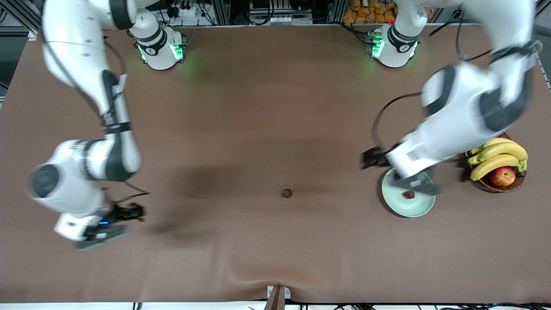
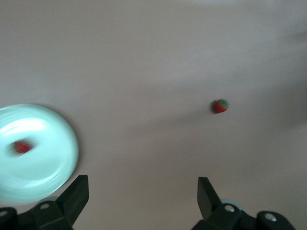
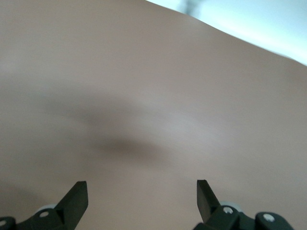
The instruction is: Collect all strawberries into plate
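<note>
1. Found only two strawberries: one loose strawberry (image 1: 286,193) on the bare table (image 1: 258,107), one strawberry (image 1: 408,194) already in the plate (image 1: 409,214); saw no third.
2. Placed the left gripper (image 2: 143,191) over the plate's rim, jaws spread wide and holding nothing.
3. Placed the right gripper (image 3: 142,194) well above bare cloth at the right arm's end, jaws equally wide and empty; moving fast.
4. Located the loose berry off the plate toward the right arm's end, between the two grippers, about as near the front camera as the plate, ahead of the left fingers in the left wrist view.
5. Judged the left gripper the nearer, so likelier to fetch it.
6. Could not tell the berry's long axis.
7. Noted flat brown cloth with open room round the berry; basket (image 1: 495,186) of bananas and an apple just beside the plate, well apart from the berry.
</note>
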`<move>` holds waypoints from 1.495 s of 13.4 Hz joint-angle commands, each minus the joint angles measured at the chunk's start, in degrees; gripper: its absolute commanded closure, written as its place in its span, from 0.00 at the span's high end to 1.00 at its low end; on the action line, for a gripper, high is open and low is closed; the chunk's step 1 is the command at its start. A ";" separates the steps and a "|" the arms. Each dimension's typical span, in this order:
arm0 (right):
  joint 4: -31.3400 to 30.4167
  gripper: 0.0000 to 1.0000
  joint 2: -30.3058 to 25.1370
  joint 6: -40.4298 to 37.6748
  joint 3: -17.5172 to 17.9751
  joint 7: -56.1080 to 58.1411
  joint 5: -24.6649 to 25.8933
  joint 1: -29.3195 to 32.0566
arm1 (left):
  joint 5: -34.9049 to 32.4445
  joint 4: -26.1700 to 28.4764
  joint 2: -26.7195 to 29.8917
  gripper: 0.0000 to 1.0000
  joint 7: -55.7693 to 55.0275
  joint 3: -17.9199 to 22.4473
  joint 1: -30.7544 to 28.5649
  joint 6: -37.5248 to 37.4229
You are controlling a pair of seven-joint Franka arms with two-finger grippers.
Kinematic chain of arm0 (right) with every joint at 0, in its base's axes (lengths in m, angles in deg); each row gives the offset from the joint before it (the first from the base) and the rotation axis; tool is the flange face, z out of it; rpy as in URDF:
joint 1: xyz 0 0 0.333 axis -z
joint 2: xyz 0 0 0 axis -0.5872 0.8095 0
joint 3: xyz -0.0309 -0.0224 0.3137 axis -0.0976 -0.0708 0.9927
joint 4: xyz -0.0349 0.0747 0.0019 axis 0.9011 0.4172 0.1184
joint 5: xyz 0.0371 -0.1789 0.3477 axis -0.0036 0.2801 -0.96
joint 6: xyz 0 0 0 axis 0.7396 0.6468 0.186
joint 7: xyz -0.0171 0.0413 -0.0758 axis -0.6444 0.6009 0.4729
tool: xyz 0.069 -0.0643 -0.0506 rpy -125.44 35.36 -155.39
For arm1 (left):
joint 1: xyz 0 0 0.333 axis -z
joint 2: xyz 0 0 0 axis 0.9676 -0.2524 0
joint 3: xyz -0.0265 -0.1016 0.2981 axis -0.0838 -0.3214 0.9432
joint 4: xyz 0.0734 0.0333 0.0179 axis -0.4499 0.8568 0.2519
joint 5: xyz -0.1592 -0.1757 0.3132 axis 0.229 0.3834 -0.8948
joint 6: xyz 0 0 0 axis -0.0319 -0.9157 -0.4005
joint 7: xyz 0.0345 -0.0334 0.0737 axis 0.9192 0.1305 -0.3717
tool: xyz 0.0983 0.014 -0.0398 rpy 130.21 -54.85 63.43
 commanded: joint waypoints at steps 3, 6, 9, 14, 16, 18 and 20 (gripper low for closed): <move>-1.71 1.00 -0.57 -0.10 1.05 8.84 0.22 16.23 | -5.27 -5.57 -10.74 1.00 -9.81 0.89 8.49 8.66; -1.44 1.00 0.75 -0.10 1.05 8.85 0.30 21.35 | -8.64 -10.04 -17.68 1.00 -15.53 2.98 14.72 14.63; -1.44 1.00 3.56 0.34 1.22 8.50 -0.49 23.64 | -9.26 -10.40 -24.09 1.00 -18.36 12.19 25.61 25.44; -1.35 1.00 5.85 0.52 1.40 8.68 -0.58 25.66 | -9.26 -10.49 -29.47 0.78 -20.82 14.42 29.33 32.31; -1.35 1.00 6.81 0.60 1.58 8.68 -0.66 26.72 | -9.34 -10.49 -30.61 0.72 -20.82 14.51 29.86 33.90; -1.35 1.00 8.13 1.13 1.58 8.59 -1.02 26.81 | -9.34 -10.58 -31.06 0.55 -20.74 14.51 29.86 34.08; -1.35 1.00 8.84 1.83 2.54 8.59 -1.10 27.77 | -9.34 -12.15 -32.11 0.41 -20.82 14.51 29.86 34.08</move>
